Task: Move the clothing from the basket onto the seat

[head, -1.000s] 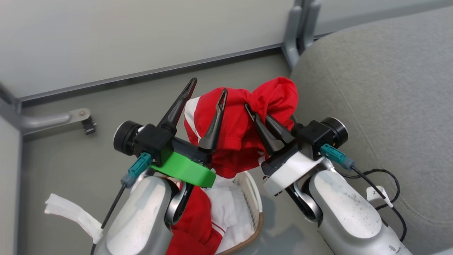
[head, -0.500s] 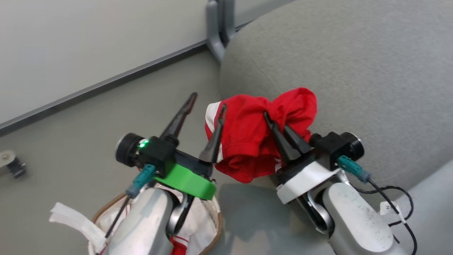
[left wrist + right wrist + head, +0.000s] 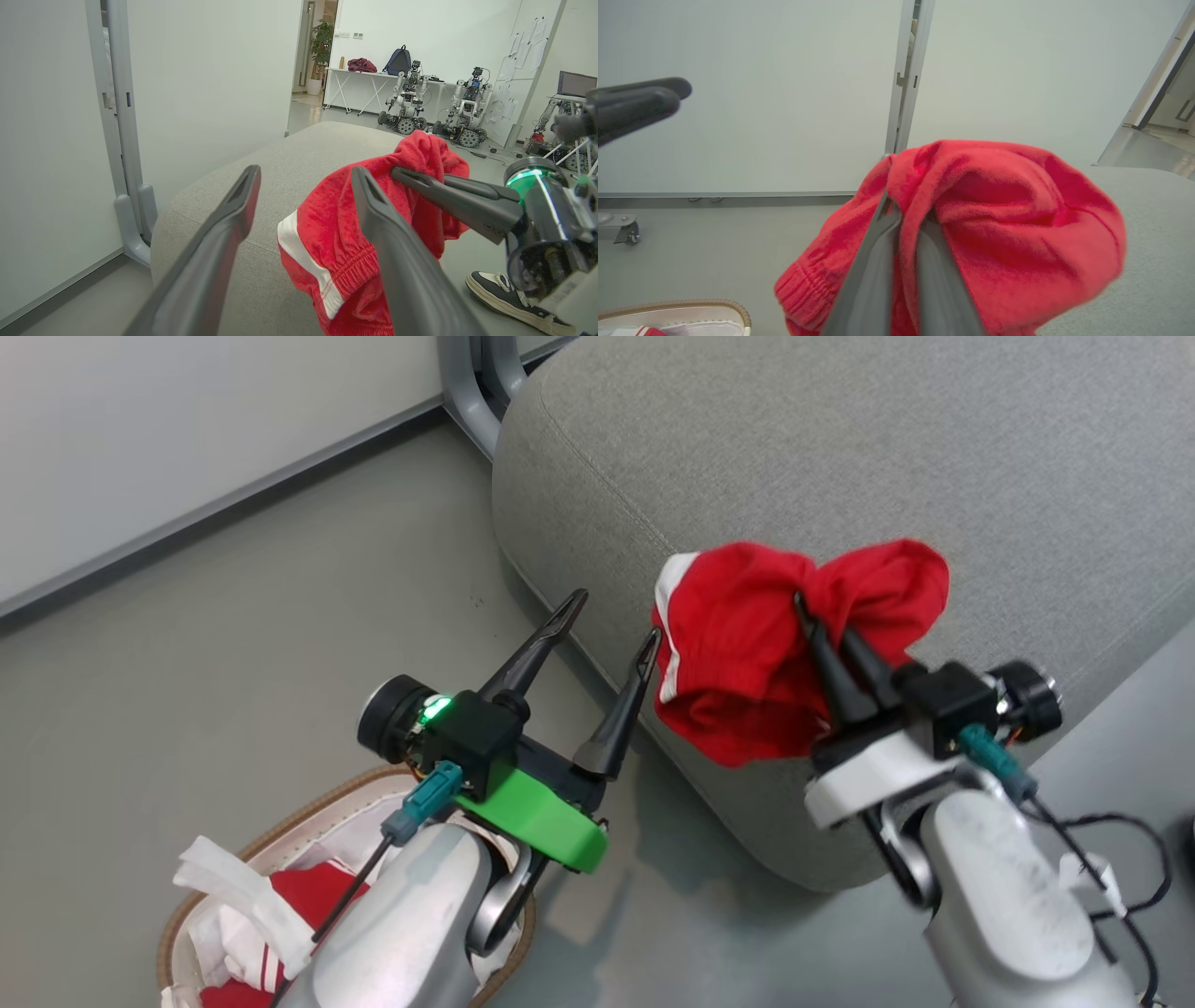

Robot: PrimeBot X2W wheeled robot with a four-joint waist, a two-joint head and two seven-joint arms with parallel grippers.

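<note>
My right gripper (image 3: 822,616) pinches a bunched red-and-white fabric garment (image 3: 738,644) at the edge of the grey upholstered seat (image 3: 747,448); my left gripper (image 3: 616,616) is spread, empty.

I note the basket (image 3: 278,831) on the floor (image 3: 233,616), lower left, with clothing (image 3: 301,887) in it. The seat (image 3: 840,448) lies to its right. A garment (image 3: 738,653) hangs over the seat's near edge, with the left gripper (image 3: 616,616) just left of it.

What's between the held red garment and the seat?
Nothing visible. The right gripper is shut on the red garment, which hangs at the near edge of the seat; the open left gripper sits aside, clear.
</note>
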